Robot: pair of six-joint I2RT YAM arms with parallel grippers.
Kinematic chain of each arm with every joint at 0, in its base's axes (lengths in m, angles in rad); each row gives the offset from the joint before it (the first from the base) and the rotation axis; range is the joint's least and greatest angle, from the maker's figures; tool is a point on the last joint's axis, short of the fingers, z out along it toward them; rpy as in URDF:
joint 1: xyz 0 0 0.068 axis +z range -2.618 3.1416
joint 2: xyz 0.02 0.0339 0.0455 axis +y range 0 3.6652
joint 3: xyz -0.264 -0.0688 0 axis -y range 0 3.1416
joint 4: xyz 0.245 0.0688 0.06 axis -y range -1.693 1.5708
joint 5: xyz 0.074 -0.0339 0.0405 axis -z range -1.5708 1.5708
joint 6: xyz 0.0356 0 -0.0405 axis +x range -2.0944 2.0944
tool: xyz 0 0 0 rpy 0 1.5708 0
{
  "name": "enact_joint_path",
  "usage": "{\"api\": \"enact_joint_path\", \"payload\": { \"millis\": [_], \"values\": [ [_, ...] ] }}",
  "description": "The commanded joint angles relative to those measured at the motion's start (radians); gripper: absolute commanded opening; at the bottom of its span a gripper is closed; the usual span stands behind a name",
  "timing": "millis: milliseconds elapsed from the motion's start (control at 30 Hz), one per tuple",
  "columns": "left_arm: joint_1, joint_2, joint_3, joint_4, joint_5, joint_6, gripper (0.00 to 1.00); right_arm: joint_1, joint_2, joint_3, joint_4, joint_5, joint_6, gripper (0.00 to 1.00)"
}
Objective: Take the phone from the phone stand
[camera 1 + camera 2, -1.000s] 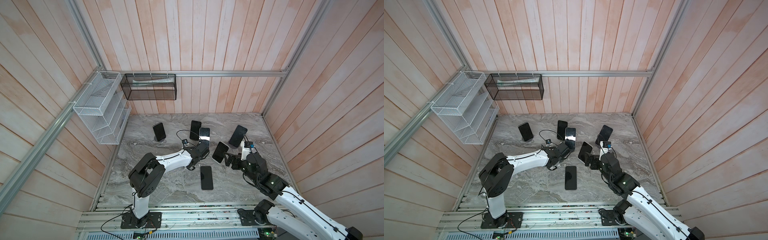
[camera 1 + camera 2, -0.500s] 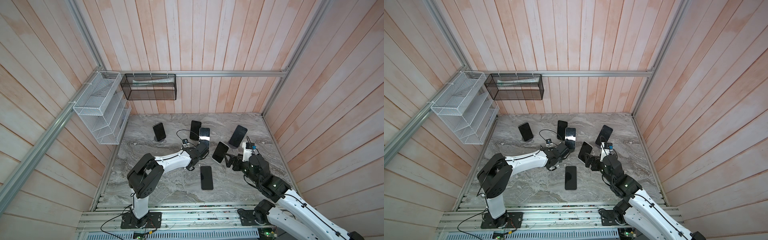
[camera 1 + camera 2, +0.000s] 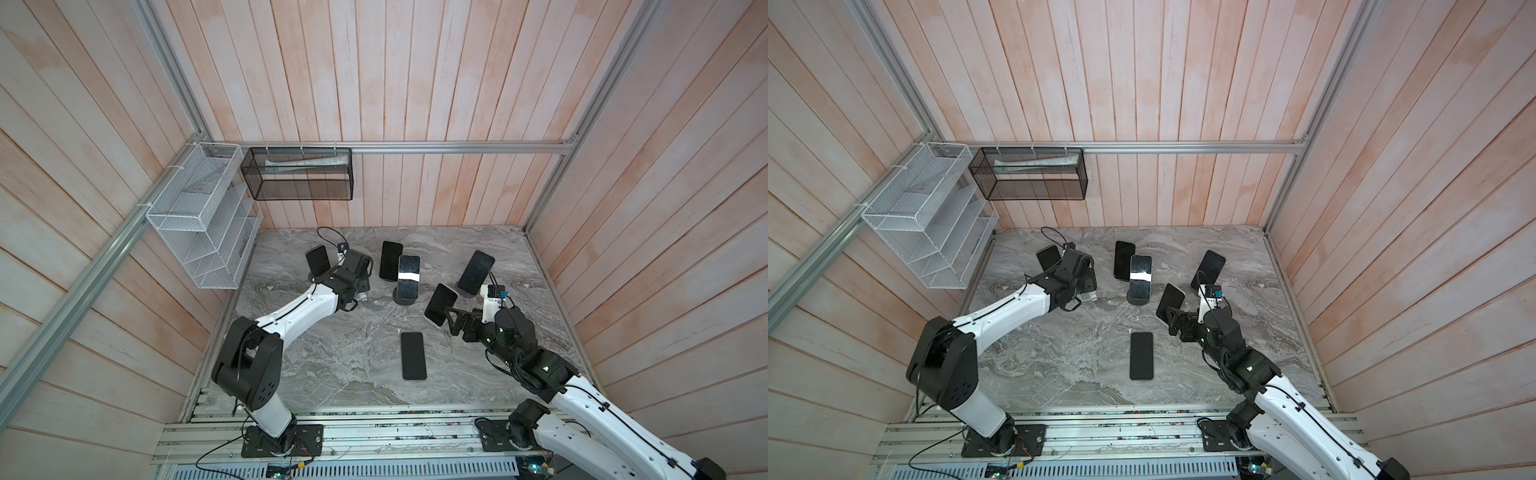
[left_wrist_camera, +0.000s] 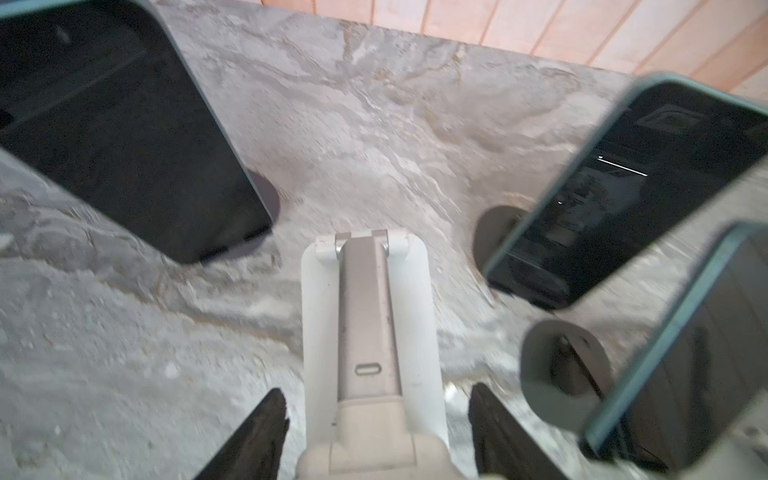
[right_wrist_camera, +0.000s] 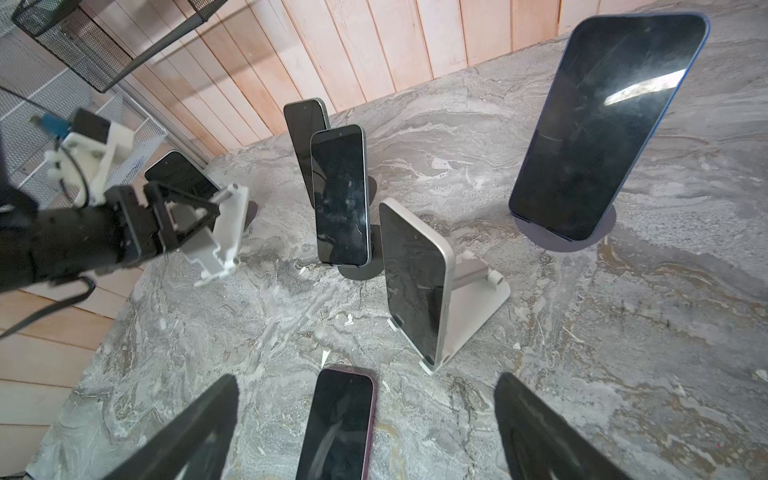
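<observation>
In both top views the phone [image 3: 440, 304] leans tilted, right of the middle of the bench [image 3: 332, 357]. The right end effector [image 3: 452, 322] sits just beside it, fingers spread wide and holding nothing. A second phone [image 3: 413, 355] lies flat nearby, and a low sweep could scrape it.

In the left wrist view the left end effector [image 4: 378, 415] pinches an empty white stand [image 4: 370, 316]. A large dark phone [image 4: 124, 124] and a teal-edged phone [image 4: 631, 187], both propped on round bases, flank it. A swing of the held stand could topple either one.

In the right wrist view the phone rests on a light folding stand [image 5: 473, 307] whose front lip cups its lower edge. Pulling sideways rather than up would likely drag or tip that stand, perhaps into the upright phone [image 5: 340, 195] close by. A grip on the glossy faces may also slip.

No brand, label or writing is legible, and the screens show only reflections.
</observation>
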Motion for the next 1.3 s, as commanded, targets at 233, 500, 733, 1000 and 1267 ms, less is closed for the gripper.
{"api": "enact_joint_path", "payload": {
  "millis": [233,500,733,1000,1267],
  "values": [
    [0.073,0.33,0.354,0.084,0.075,0.261,0.59,-0.007,-0.015,0.027,-0.017,0.009,-0.016,0.97],
    [0.089,0.458,0.452,0.049,0.09,0.218,0.59,-0.011,-0.042,0.03,-0.06,0.057,-0.049,0.97],
    [0.09,0.504,0.505,0.003,0.11,0.229,0.62,-0.016,0.03,0.088,-0.08,0.084,-0.098,0.97],
    [0.101,0.523,0.503,-0.03,0.048,0.22,0.68,-0.018,0.064,0.153,-0.105,0.125,-0.085,0.97],
    [0.101,0.518,0.519,-0.055,0.065,0.234,0.85,-0.019,0.02,0.195,-0.188,0.14,-0.103,0.96]
  ]
}}
